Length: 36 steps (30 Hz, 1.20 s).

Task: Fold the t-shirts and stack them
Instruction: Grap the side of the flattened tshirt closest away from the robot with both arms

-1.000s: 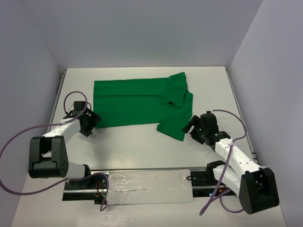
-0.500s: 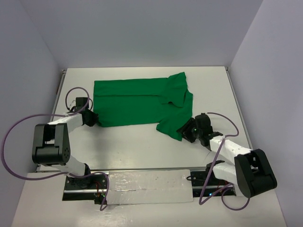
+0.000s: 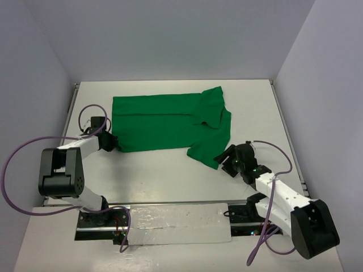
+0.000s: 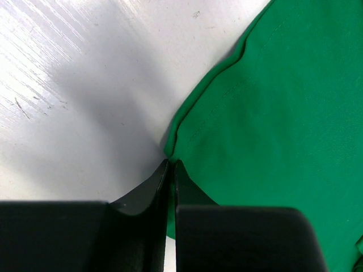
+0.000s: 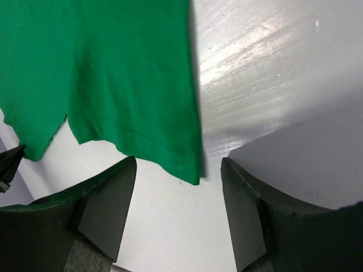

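The green t-shirt lies flat across the far half of the white table, with one sleeve folded over at its right end. My left gripper is at the shirt's near-left corner. In the left wrist view its jaws are shut on the t-shirt, with green cloth showing just beyond the fingertips. My right gripper sits at the near-right sleeve tip. In the right wrist view it stands open, and the hem corner of the t-shirt hangs just ahead between the two fingers without touching them.
Grey walls close in the table on the left, back and right. A metal mounting strip with both arm bases runs along the near edge. Purple cables loop beside each arm.
My left gripper moved in to the shirt's near-left corner and shut on it. My right gripper came up to the sleeve tip, narrowed, then widened again and drew back slightly.
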Each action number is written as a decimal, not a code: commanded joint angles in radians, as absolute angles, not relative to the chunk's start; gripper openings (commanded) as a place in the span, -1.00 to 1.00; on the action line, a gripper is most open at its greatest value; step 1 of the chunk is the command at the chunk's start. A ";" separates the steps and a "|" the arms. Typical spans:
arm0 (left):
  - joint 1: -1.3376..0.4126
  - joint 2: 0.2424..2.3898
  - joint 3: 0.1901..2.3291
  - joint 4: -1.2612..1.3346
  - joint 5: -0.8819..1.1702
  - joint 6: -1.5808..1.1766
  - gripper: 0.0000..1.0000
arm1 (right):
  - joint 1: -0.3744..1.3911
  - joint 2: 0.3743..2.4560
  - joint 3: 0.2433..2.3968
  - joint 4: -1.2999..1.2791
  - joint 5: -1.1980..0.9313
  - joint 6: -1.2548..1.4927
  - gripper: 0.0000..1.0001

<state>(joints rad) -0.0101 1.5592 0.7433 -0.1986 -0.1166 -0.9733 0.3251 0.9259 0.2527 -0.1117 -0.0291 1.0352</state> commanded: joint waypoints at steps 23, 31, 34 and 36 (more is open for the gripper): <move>-0.021 1.374 0.684 -0.267 -0.021 -0.973 -0.79 | 0.341 0.756 0.442 -0.358 0.157 0.896 -0.82; -0.021 1.250 0.580 -0.289 -0.014 -0.991 -0.79 | 0.341 0.637 0.460 -0.466 0.175 0.858 -0.82; -0.021 1.184 0.554 -0.317 -0.009 -0.995 -0.79 | 0.340 0.617 0.477 -0.512 0.180 0.843 -0.82; -0.021 1.146 0.549 -0.342 -0.009 -0.996 -0.79 | 0.341 0.609 0.491 -0.531 0.183 0.833 -0.82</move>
<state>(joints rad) -0.0179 1.2259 0.5549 -0.3020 -0.0196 -0.9867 0.3363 0.6300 0.4321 -0.4605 0.1452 0.8694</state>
